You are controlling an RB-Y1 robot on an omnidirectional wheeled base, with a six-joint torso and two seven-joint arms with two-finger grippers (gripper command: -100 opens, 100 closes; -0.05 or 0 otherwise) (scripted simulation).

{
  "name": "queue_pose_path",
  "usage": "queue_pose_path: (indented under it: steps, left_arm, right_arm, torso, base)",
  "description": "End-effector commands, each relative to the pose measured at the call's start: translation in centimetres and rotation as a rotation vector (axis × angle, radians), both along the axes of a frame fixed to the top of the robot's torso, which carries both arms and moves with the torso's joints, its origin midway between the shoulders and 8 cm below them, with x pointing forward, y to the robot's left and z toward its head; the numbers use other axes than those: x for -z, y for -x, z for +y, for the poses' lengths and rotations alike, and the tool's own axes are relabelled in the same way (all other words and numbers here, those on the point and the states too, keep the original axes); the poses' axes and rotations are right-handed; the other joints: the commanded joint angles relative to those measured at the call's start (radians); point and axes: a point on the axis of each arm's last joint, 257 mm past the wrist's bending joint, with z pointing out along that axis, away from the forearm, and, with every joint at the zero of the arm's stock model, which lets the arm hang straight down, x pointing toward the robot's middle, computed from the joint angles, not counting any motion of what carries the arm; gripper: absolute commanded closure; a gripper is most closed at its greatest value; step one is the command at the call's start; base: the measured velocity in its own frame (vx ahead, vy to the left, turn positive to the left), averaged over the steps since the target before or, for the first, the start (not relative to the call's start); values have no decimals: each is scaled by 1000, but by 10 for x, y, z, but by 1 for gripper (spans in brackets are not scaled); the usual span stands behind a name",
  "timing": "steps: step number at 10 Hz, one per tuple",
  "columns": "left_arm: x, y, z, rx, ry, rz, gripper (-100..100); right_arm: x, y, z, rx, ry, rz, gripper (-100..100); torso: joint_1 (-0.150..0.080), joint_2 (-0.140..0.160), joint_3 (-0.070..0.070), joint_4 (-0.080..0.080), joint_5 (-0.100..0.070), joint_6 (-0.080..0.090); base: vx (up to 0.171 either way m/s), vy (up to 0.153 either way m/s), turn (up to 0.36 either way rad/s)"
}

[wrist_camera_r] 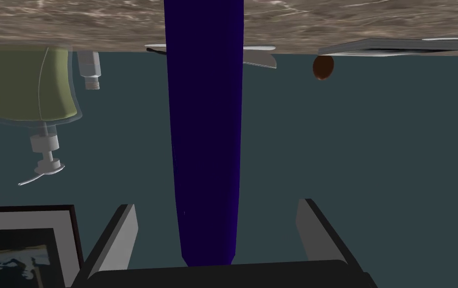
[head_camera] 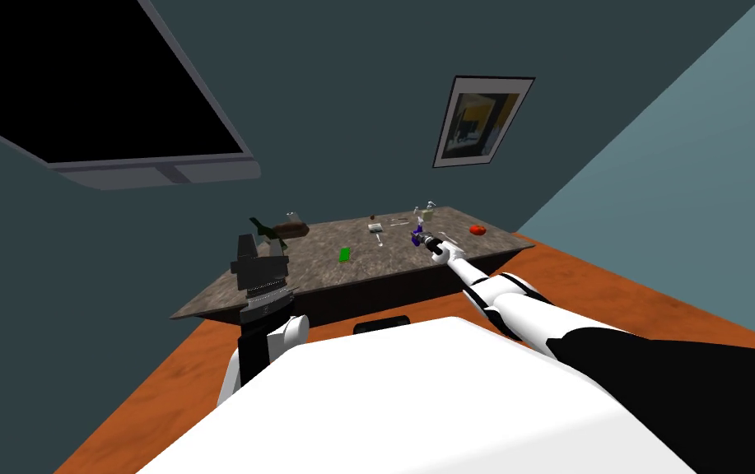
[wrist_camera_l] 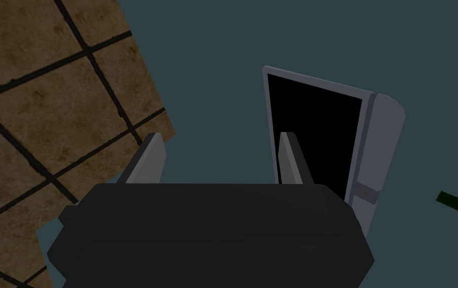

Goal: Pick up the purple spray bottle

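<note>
The purple spray bottle (head_camera: 417,238) stands upright on the table (head_camera: 326,276), just right of the head view's centre. In the right wrist view it is seen between the parted fingers of the right gripper (wrist_camera_r: 216,205), with neither finger touching it. It is judged light, rigid and smooth-sided, hence liable to slip, so a firm squeeze across the narrow body is advised; the left gripper (wrist_camera_l: 220,135), raised at centre left of the head view, is open and empty.
</note>
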Motion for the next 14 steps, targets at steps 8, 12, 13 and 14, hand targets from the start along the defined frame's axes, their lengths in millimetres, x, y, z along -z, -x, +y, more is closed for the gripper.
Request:
queue_pose_path:
  steps: [8,12,13,14]
  left_arm:
    - [0,0,0,0,0,0,0]
    - [0,0,0,0,0,0,0]
    - [0,0,0,0,0,0,0]
    - [0,0,0,0,0,0,0]
  right_arm:
    - [-3,-11,8,-12,5,-1,100]
    - [5,4,-13,26,-6,6,100]
    - [2,13,-33,63,-14,0,100]
    - [9,21,-32,57,-14,6,100]
  torso:
    - [1,-1,0,0,0,-1]
    - [1,-3,-2,-2,-1,-1]
    - [0,-2,-2,-3,-1,0]
    - [0,-3,-3,-3,-2,0]
  base:
    - [-3,-1,-9]
    - [12,4,67]
    - [16,8,152]
    - [15,3,94]
